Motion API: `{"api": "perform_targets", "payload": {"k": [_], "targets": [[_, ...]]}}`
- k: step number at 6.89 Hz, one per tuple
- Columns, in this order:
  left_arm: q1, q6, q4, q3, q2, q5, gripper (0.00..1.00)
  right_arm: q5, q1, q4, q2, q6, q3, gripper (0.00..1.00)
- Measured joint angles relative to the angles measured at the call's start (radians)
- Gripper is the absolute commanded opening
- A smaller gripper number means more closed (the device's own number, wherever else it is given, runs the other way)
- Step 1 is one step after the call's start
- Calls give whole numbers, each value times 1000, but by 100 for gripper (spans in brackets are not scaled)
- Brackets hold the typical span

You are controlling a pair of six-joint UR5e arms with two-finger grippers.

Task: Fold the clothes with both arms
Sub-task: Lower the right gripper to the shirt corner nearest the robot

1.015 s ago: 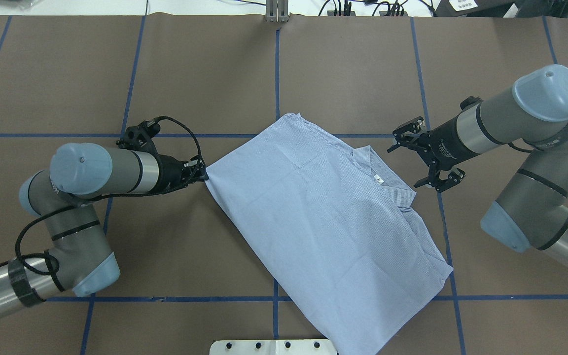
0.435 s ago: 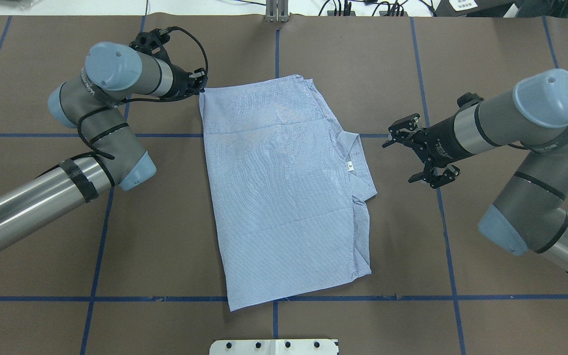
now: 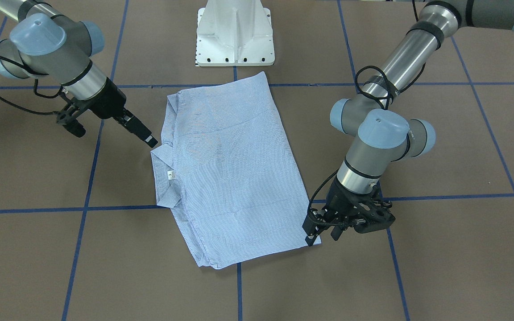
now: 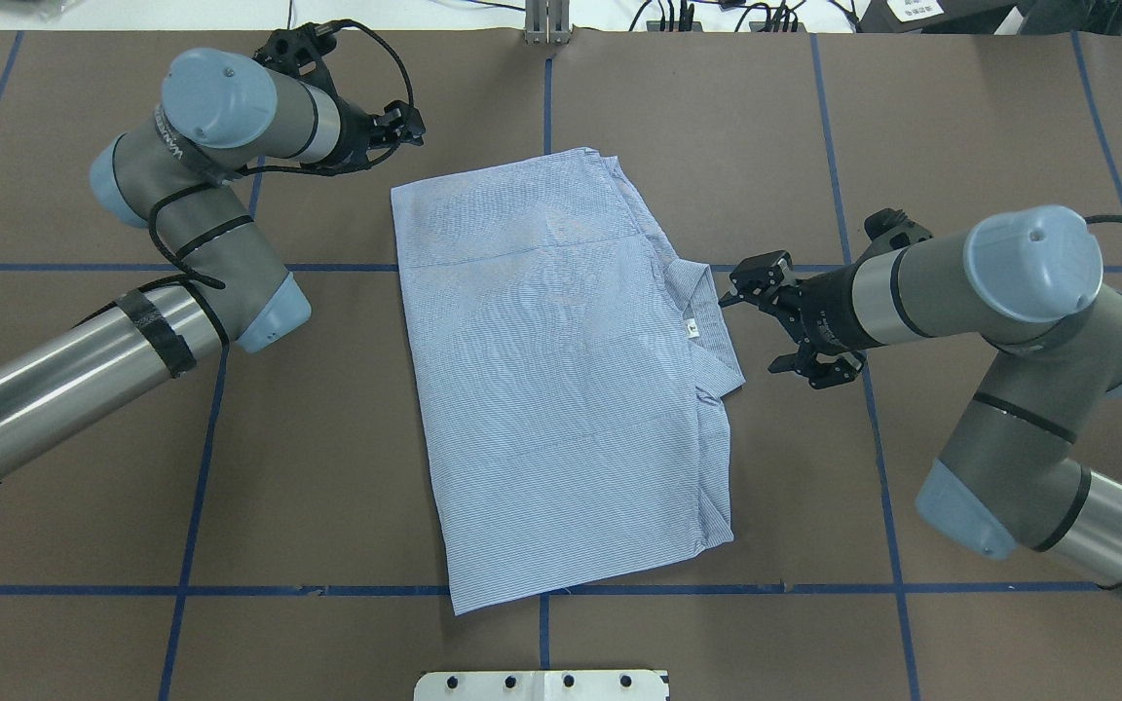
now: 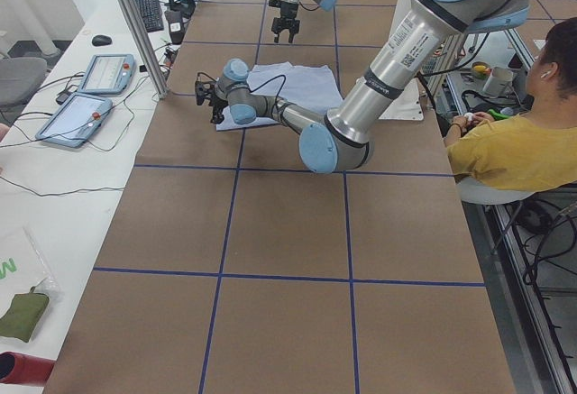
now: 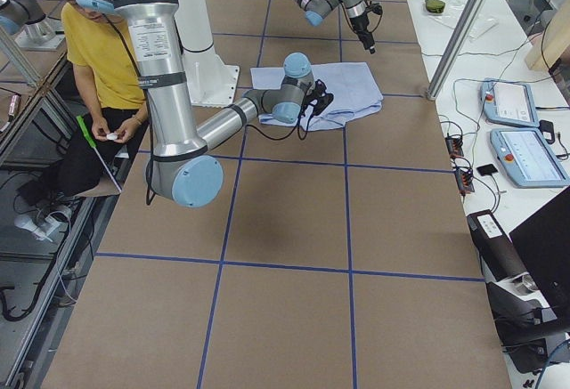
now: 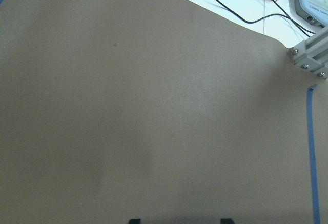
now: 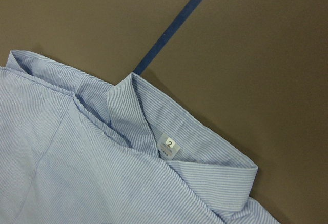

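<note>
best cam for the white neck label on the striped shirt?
Right wrist-mounted: the small white neck label is close up, its "2" readable. Overhead and front-facing show only a tiny white speck; side views and left wrist show none of it.

Robotics lab: robot arms over blue-taped brown tabletop, teach pendants, aluminium framing, seated operator.

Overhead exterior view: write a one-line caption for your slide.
Both open, the left gripper and right gripper flank the folded striped shirt.
</note>
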Motion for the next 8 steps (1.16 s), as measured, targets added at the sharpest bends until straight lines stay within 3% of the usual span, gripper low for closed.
{"api": "perform_targets", "payload": {"k": [2,4,6,8], "targets": [[-2,-5,3,-76,59,-23,84,-227,-180,-31,-24,104,51,100],[-4,-7,7,-123,94,-28,84,-422,-365,-221,-32,159,139,100],[-3,-14,8,-136,101,-28,84,-516,-456,-294,-36,210,154,100],[0,-29,8,-139,102,-28,84,-530,-485,-303,-61,235,154,100]]}}
